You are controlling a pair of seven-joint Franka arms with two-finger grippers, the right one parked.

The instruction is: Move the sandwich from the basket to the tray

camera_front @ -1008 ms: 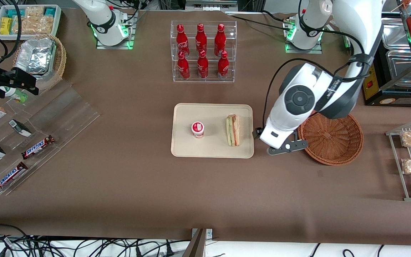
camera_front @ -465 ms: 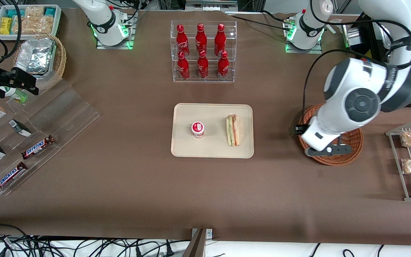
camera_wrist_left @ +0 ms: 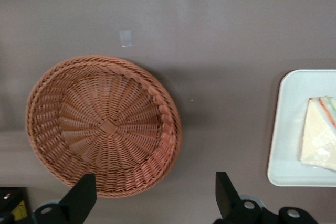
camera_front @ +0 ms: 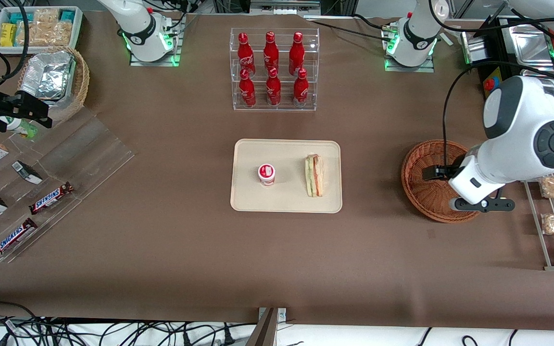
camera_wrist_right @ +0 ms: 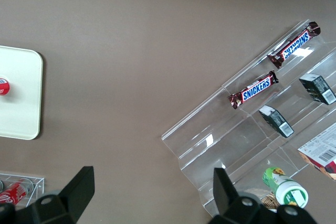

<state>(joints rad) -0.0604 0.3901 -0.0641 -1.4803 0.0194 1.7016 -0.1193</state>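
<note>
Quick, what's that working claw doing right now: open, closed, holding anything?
Left gripper: open and empty, above the basket. The sandwich already lies on the tray.

1. The basket [camera_wrist_left: 105, 129] is woven reddish-brown wicker, rough and ribbed.
2. The tray [camera_front: 286, 202] looks like smooth, matt cream plastic.
3. The sandwich [camera_front: 314, 175] shows soft pale bread.
4. The gripper [camera_wrist_left: 152, 200], above the basket's edge, has matt black fingers.
</note>
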